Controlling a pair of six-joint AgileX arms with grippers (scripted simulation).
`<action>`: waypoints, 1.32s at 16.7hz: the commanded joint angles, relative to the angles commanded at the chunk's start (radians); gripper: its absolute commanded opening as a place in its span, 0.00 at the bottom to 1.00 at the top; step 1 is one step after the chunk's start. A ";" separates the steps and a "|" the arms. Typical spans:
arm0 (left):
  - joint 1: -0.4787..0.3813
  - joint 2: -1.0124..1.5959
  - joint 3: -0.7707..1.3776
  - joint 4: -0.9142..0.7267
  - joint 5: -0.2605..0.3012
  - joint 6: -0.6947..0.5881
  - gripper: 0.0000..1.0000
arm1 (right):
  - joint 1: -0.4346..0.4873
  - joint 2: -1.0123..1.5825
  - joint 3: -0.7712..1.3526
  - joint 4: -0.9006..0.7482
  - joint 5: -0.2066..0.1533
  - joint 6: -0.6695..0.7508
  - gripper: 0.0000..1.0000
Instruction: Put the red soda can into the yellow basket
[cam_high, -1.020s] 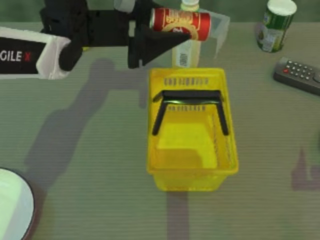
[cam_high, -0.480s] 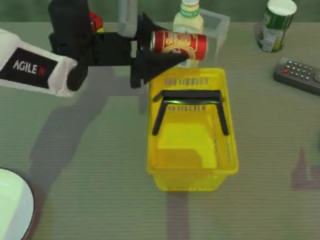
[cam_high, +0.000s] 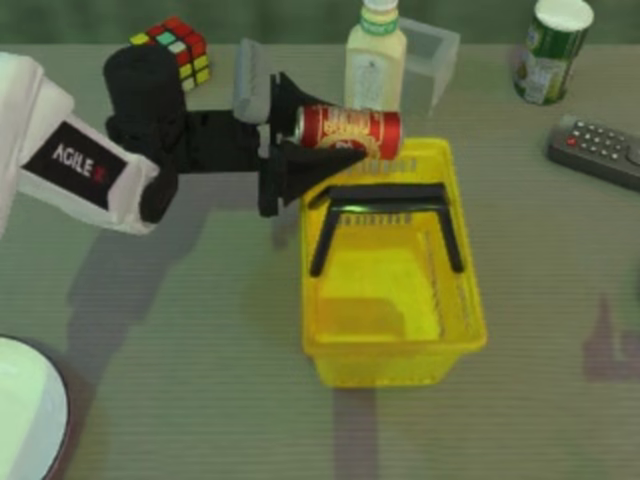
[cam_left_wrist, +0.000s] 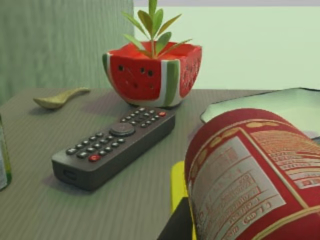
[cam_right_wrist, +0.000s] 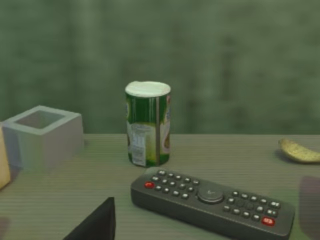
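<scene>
Upper centre of the top view: red soda can (cam_high: 349, 131) is clamped sideways by left gripper (cam_high: 325, 135), seemingly over yellow basket (cam_high: 470, 330) rim.

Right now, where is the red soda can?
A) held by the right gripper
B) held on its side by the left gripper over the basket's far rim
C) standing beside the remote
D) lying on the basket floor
B: the left gripper is shut on the red soda can, lying sideways above the far rim of the yellow basket.
</scene>
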 joint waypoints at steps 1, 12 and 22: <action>0.000 0.000 0.000 0.000 0.000 0.000 0.00 | 0.000 0.000 0.000 0.000 0.000 0.000 1.00; 0.000 0.000 0.000 0.000 0.000 0.000 0.83 | 0.000 0.000 0.000 0.000 0.000 0.000 1.00; 0.000 0.000 0.000 0.000 0.000 0.000 1.00 | 0.000 0.000 0.000 0.000 0.000 0.000 1.00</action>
